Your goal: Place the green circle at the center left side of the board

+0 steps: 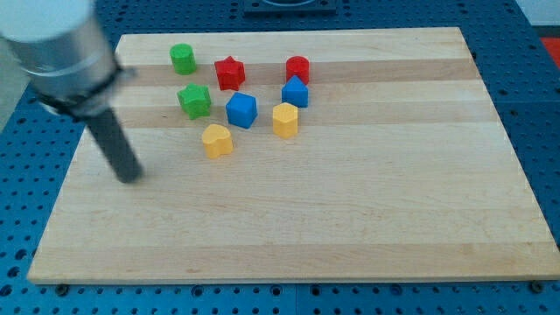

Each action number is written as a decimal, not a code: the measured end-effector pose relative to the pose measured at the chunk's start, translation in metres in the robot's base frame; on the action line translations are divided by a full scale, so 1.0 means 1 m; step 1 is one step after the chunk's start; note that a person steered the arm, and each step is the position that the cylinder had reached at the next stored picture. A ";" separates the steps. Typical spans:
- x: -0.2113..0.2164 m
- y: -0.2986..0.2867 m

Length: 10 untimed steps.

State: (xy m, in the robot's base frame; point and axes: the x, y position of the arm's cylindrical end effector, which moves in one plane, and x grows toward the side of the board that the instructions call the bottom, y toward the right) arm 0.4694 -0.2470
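The green circle (pixel 182 59) stands near the board's top left. My tip (pixel 131 178) rests on the board at the view's left, well below and left of the green circle, touching no block. A green star (pixel 194 101) sits just below the green circle. A red star (pixel 229 73) lies to the circle's right.
A red cylinder (pixel 297 68), a blue block (pixel 295 91), a blue cube (pixel 241 110), a yellow block (pixel 285 120) and a yellow heart-like block (pixel 217 139) cluster at the upper middle. The wooden board (pixel 350 219) lies on a blue perforated table (pixel 538 52).
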 end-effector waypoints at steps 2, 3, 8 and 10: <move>-0.165 -0.055; -0.239 -0.031; -0.134 0.067; -0.127 0.025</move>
State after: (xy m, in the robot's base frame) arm 0.3423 -0.2218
